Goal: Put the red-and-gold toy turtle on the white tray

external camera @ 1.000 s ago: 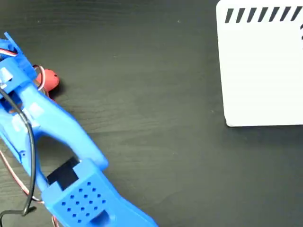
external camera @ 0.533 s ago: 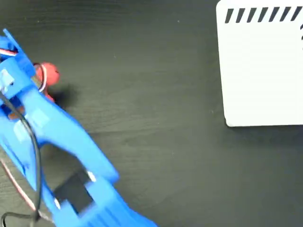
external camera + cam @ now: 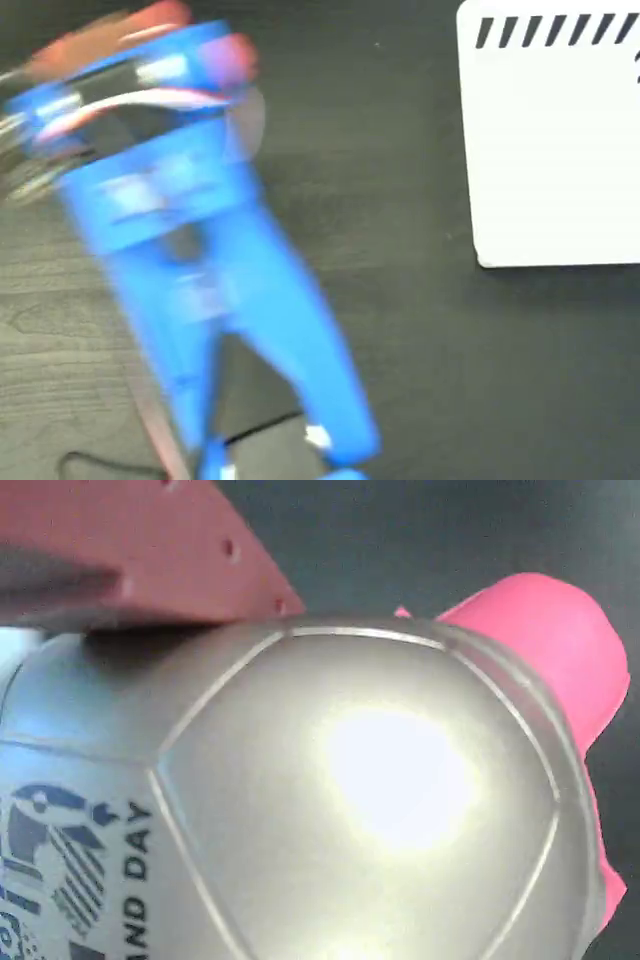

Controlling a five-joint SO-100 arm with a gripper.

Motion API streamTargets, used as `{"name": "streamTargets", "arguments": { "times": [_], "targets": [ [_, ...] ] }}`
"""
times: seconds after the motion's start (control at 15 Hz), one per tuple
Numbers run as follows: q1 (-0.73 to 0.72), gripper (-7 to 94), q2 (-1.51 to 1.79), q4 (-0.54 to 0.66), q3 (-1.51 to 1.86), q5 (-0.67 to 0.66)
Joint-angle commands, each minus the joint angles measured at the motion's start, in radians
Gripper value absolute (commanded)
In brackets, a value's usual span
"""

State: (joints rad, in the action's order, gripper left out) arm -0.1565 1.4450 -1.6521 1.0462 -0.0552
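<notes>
Bare test bench or hobby robotics desk, not kitchen or shop. Dark wood-grain tabletop [image 3: 400, 350] fills fixed view. Blue plastic arm [image 3: 200, 250] with exposed red and white wires [image 3: 140, 100] and loose black cable [image 3: 100, 462] (motion-blurred) occupies 9 o'clock side. White tray [image 3: 555, 150] with slanted black stripes lies at 2 o'clock. Walls and furniture outside view, so room type stays uncertain.

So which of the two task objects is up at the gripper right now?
The red-and-gold toy turtle: its shiny shell fills the wrist view against a gripper finger. The white tray lies apart, with nothing on it.
</notes>
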Motion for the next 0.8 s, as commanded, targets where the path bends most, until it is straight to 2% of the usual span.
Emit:
{"name": "streamTargets", "arguments": {
  "times": [0.0,0.27,0.53,0.73],
  "targets": [
    [0.133,0,0.132,-0.028,-0.078,-0.048],
    [0.377,0,0.161,-0.135,-0.11,-0.095],
    [0.558,0,0.117,-0.135,-0.152,-0.084],
    [0.644,0,0.009,-0.129,-0.149,-0.156]
  ]
}}
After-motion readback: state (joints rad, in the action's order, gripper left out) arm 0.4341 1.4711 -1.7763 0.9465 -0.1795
